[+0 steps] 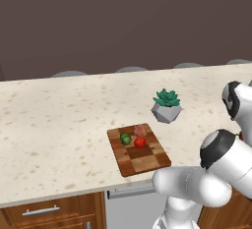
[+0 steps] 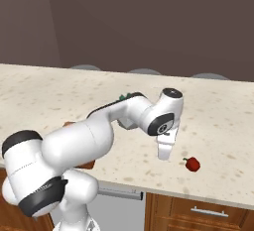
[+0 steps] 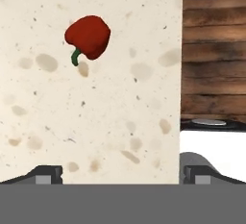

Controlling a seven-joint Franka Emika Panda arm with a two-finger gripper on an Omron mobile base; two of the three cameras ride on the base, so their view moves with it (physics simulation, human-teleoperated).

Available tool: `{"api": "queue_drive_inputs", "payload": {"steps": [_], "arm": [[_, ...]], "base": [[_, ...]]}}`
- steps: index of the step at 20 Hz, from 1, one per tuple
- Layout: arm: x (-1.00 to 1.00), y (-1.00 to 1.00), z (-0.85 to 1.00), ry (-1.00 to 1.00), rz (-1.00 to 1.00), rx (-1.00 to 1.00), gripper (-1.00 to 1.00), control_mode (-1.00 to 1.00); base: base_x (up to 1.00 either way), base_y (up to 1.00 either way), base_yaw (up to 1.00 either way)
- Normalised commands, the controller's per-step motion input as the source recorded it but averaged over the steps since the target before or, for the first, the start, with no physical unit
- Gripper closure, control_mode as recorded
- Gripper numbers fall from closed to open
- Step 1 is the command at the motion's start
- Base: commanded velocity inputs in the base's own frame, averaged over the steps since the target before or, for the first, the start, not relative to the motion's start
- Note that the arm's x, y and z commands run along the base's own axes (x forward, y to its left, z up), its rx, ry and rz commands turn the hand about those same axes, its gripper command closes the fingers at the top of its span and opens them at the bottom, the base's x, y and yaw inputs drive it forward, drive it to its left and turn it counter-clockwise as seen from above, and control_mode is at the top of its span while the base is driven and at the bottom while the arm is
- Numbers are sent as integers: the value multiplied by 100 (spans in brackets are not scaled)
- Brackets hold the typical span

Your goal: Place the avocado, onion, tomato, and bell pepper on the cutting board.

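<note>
Hand view: bell pepper (image 3: 88,36) lies at 11 o'clock ahead of the wide-open, empty gripper (image 3: 122,172), stem toward the claw.

Open worktop around the bell pepper, crowded end of the cutting board

The bell pepper (image 2: 192,164) lies alone near the worktop's (image 2: 218,121) front edge, bare stone on every side of it, and the gripper (image 2: 165,151) hangs wide open just beside it with nothing between. On the cutting board (image 1: 139,149), the avocado (image 1: 125,138), onion (image 1: 140,130) and tomato (image 1: 140,142) cluster at its far end; the near end lies free. The potted plant (image 1: 166,105) stands close behind the board's far right corner.
</note>
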Motion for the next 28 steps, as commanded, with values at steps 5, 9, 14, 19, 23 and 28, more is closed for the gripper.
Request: {"api": "queue_drive_inputs", "payload": {"steps": [5,9,14,19,23,28], "arm": [[0,-41,0,0,-14,5,-100,-100],[0,-48,0,0,-14,5,-100,-100],[6,-46,0,0,-14,4,-100,-100],[19,-43,0,0,-13,3,-100,-100],[16,-22,-12,0,-9,1,-100,-100],[17,-4,-24,1,-6,0,-100,-100]], "base": [[0,0,0],[0,0,0],[0,0,0],[0,0,0],[0,0,0],[0,0,0]]}}
